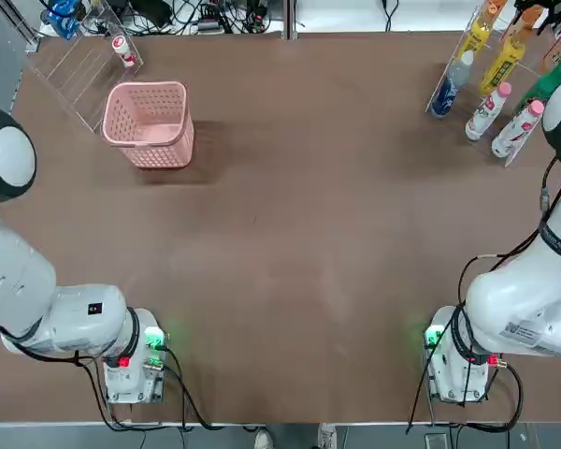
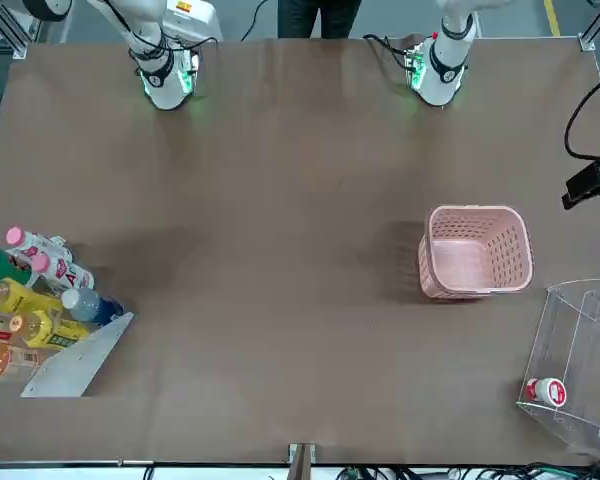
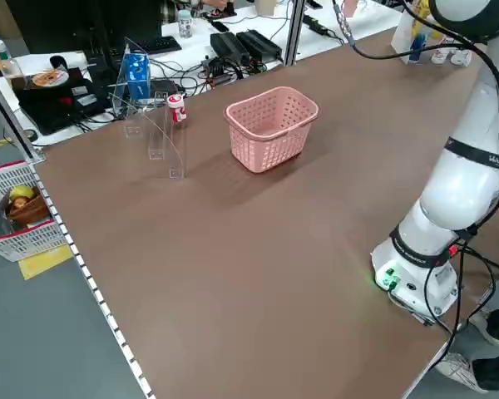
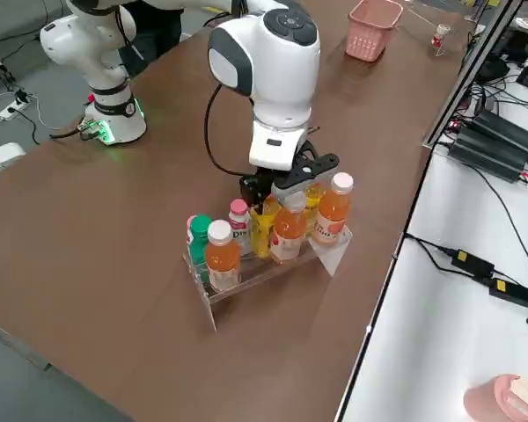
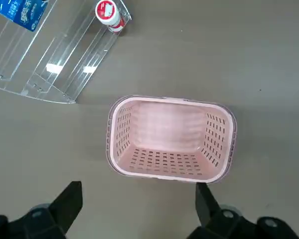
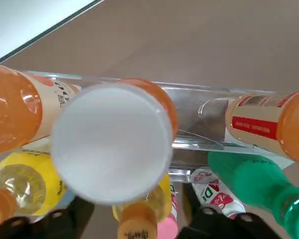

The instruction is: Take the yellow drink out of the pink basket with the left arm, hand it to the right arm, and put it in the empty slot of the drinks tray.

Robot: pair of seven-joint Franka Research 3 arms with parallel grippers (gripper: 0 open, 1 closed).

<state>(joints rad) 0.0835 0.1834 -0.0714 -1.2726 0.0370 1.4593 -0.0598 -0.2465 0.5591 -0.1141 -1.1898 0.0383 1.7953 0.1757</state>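
Top view, upper right: yellow plastic bottle (image 1: 507,64) slants, cap upper-right, between right hand's (image 6: 137,203) parted fingers. Left hand (image 5: 138,186), open, parked beside the pink mesh basket (image 5: 172,137).

Soft shadows; right wrist view seems blurred.

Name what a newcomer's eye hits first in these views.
Probably the pink basket, standing alone toward the far left of the table in the top view, nothing in it. Next, the clear rack at the far right, crowded with orange, yellow, green, blue and pink-capped bottles. Then the bulky white right arm, its gripper down among those bottles, fingers apart.
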